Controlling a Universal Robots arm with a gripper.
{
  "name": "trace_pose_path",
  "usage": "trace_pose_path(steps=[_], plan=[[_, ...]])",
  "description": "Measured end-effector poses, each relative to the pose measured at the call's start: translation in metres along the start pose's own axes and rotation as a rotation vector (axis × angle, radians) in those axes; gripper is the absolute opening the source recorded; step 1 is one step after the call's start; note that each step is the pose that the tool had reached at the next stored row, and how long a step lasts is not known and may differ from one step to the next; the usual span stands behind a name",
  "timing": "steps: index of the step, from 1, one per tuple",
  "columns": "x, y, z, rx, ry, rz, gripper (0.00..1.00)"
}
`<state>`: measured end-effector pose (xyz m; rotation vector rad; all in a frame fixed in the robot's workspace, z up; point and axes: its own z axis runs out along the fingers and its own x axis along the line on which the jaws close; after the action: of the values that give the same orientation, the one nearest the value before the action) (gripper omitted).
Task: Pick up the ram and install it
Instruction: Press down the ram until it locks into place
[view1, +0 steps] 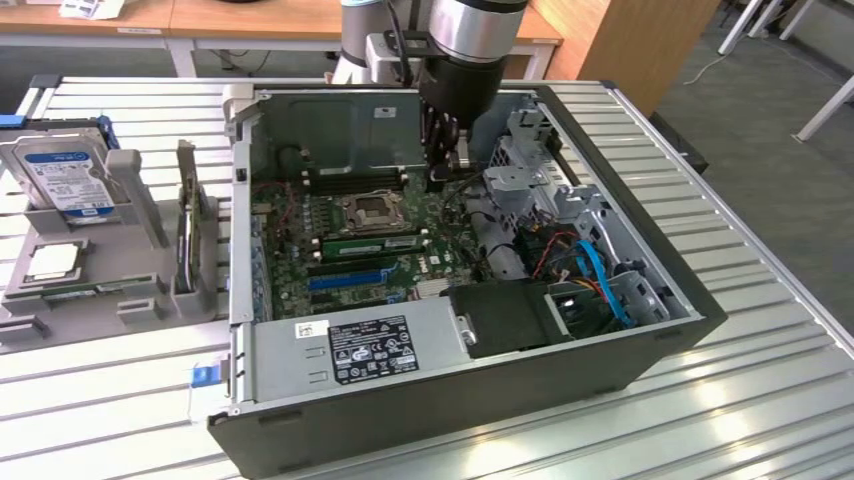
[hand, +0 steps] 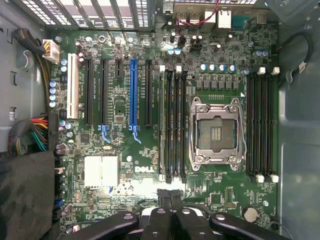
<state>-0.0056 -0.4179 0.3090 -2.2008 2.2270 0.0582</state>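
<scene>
The ram (view1: 374, 243) is a long green stick standing on edge in a memory slot beside the CPU socket (view1: 370, 211), inside the open computer case. In the wrist view the ram (hand: 162, 125) fills the slot farthest from the CPU socket (hand: 217, 131), with black slots between them. My gripper (view1: 450, 165) hangs inside the case near its back wall, above the motherboard and apart from the ram. Its fingers (hand: 165, 200) are pressed together, shut, with nothing between them.
The case (view1: 641, 350) lies on a slatted metal table. It holds a power supply (view1: 367, 350), a drive cage (view1: 534, 190) and blue and red cables (view1: 601, 280). A grey rack (view1: 134, 200) at the exterior view's left carries a hard drive (view1: 67, 180) and an upright board (view1: 190, 225).
</scene>
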Motion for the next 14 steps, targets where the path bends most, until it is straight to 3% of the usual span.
trace_pose_path(steps=[6,14], plan=[[0.000,0.0031,0.0000,0.0000,0.0001,0.000,0.10],[0.000,0.0207,0.0005,0.0000,0.0000,0.000,0.10]])
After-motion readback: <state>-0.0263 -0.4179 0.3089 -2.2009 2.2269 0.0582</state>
